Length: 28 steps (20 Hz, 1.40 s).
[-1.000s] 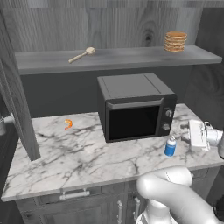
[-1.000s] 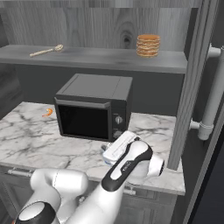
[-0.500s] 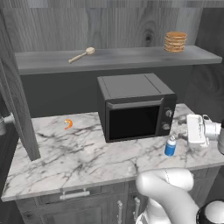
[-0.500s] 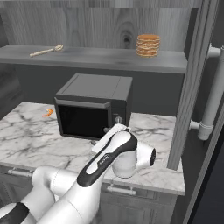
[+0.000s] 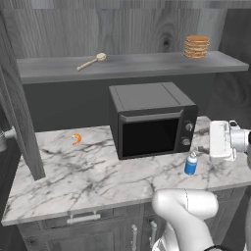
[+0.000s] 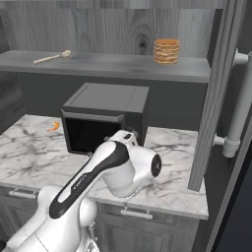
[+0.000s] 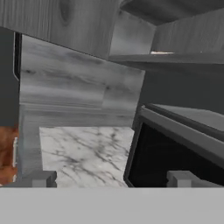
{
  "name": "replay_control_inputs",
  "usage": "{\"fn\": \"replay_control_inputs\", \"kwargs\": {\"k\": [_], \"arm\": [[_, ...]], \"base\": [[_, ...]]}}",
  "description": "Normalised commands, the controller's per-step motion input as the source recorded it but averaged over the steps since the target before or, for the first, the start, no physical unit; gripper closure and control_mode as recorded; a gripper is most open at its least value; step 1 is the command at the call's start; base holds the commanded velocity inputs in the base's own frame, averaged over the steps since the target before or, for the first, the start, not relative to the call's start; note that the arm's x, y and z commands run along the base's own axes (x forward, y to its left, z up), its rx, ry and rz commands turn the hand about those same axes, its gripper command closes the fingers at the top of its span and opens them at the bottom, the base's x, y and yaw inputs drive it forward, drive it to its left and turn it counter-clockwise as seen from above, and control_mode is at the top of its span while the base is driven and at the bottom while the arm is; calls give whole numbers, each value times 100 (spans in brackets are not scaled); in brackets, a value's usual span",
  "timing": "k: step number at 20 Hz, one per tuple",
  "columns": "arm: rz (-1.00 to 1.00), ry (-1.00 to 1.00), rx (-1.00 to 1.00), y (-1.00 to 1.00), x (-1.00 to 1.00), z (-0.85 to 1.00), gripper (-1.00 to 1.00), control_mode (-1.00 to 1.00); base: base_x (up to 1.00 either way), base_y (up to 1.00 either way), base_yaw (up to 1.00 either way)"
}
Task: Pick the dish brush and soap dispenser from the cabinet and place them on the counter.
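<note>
A dark grey wood-grain cabinet [image 5: 127,29] stands open above and to the left of the gripper [image 7: 111,178], its grey inner shelf running across the wall. Below it a wide white marble counter [image 5: 93,171] with grey veins lies under the gripper and stretches away to its left. A black microwave [image 5: 152,120] sits on the counter, just left of the gripper. The white arm's hand hangs near the counter's right end, level with the microwave; its two dark fingertips [image 7: 43,178] stand spread wide apart with nothing between them. A stack of tan discs [image 5: 196,46] rests on the shelf, above the gripper. The dish brush [image 5: 91,61], a thin tan stick with a round pale head, lies flat on the shelf, well up and to the left. The soap dispenser [image 5: 190,163], blue with a white pump, stands upright on the counter just below and left of the gripper, in front of the microwave's right corner. A small orange curled item [image 5: 76,139] lies on the counter far to the left.
</note>
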Motion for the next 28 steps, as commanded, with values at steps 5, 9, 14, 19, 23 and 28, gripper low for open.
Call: {"fn": "replay_control_inputs", "kwargs": {"k": [5,9,14,19,23,28], "arm": [[-5,0,-13,28,-35,40,-100,-100],[-5,0,-13,25,-33,37,-100,-100],[-5,0,-13,25,-32,39,-100,-100],[-5,0,-15,24,-29,39,-100,-100],[-6,0,-18,23,-24,39,-100,-100],[-5,0,-18,24,-24,36,-100,-100]], "base": [[0,0,0],[0,0,0],[0,0,0],[0,0,0],[0,0,0],[0,0,0]]}}
